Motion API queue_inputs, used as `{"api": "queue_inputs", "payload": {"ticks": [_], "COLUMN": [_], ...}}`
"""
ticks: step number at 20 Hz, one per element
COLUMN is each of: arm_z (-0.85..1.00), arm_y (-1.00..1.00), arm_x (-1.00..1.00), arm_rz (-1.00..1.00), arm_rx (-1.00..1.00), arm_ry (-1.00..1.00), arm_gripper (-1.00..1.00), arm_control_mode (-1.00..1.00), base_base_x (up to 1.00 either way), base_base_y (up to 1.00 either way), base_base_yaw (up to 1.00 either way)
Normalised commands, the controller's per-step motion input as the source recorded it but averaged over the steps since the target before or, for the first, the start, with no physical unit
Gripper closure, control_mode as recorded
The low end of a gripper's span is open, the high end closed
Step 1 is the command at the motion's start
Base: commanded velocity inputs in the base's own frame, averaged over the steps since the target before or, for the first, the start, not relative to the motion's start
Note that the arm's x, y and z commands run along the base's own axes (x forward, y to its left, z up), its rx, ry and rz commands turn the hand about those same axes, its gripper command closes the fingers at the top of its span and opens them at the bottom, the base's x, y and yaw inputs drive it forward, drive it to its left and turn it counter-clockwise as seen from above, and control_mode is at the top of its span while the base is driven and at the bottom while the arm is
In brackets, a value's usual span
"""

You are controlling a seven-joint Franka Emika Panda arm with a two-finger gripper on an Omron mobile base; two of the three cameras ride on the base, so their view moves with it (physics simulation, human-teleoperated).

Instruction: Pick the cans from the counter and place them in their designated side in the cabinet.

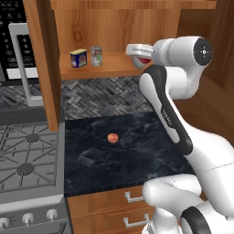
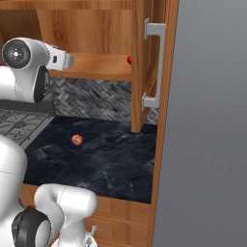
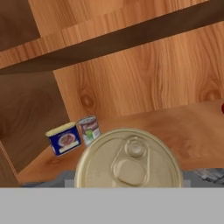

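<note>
Can (image 3: 128, 159) gripped in hand (image 1: 137, 50) at cabinet shelf (image 1: 114, 66) front edge, partly bare plank beyond.

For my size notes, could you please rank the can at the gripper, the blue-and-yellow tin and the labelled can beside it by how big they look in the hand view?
1. Can at the gripper, largest, though nearest the camera.
2. Blue-and-yellow tin and the labelled can look alike; I won't rank them.

Two cans (image 1: 96, 56) upright at cabinet (image 1: 114, 27) shelf's left end; red-labelled can (image 1: 141, 55) held over shelf's front edge.
</note>
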Motion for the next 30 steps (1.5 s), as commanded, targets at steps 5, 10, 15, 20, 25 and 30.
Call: {"api": "queue_inputs", "payload": {"ticks": [5, 10, 15, 20, 25, 30], "arm_z": [0.00, -0.01, 0.00, 0.00, 0.00, 0.00], "arm_y": [0.05, 0.02, 0.00, 0.02, 0.09, 0.15], "arm_x": [0.18, 0.19, 0.17, 0.12, 0.14, 0.16], "arm_rz": [0.00, 0.00, 0.00, 0.00, 0.00, 0.01], "arm_rx": [0.00, 0.00, 0.00, 0.00, 0.00, 0.00], "arm_ry": [0.00, 0.00, 0.02, 0.09, 0.10, 0.06], "arm_gripper": [1.00, 1.00, 1.00, 1.00, 1.00, 1.00], "arm_control_mode": [-1.00, -1.00, -1.00, -1.00, -1.00, -1.00], "base_base_x": [0.00, 0.00, 0.00, 0.00, 0.00, 0.00], "base_base_y": [0.00, 0.00, 0.00, 0.00, 0.00, 0.00], "base_base_yaw": [0.00, 0.00, 0.00, 0.00, 0.00, 0.00]}}
